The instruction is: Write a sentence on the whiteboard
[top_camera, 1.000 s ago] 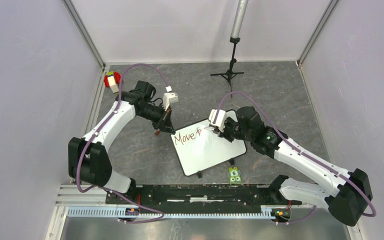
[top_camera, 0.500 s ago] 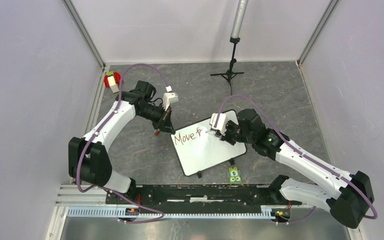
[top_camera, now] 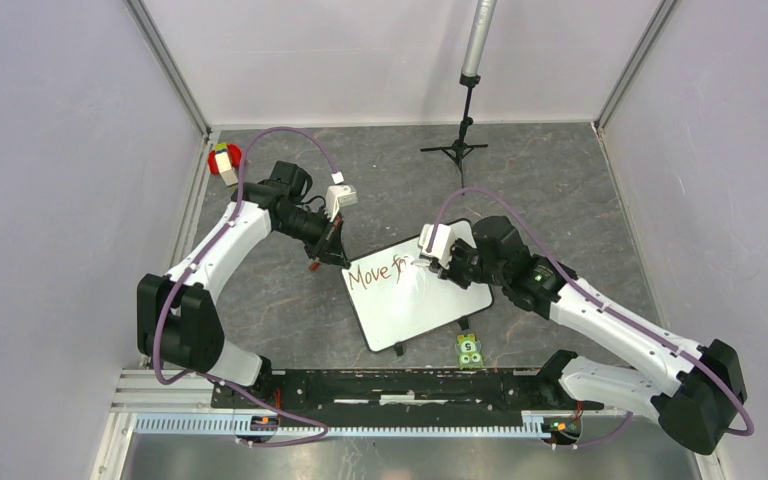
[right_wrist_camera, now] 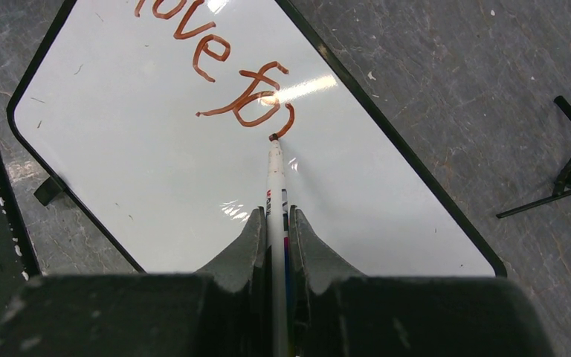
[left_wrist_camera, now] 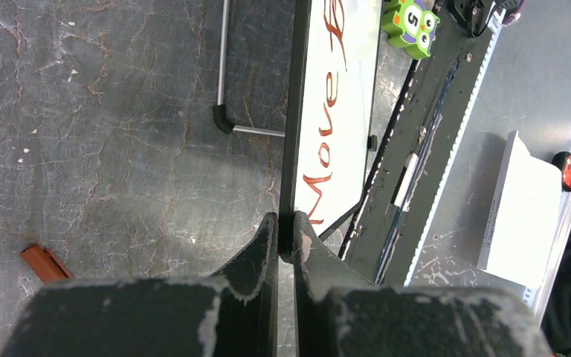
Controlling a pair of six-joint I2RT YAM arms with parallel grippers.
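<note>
Grey tabletop (top_camera: pixel 560 180); left claw (left_wrist_camera: pixel 286 223) pinches whiteboard (top_camera: pixel 415 300) corner; marker (right_wrist_camera: pixel 275 178) tip on board.

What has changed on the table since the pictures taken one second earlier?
The right arm shifted slightly, drawing the marker tip along the whiteboard, and the second word of the sentence gained a stroke. Nothing was taken or released. Unchanged: right jaws shut on the marker, jaws of the left arm shut on the whiteboard's rim, the board in place.
</note>
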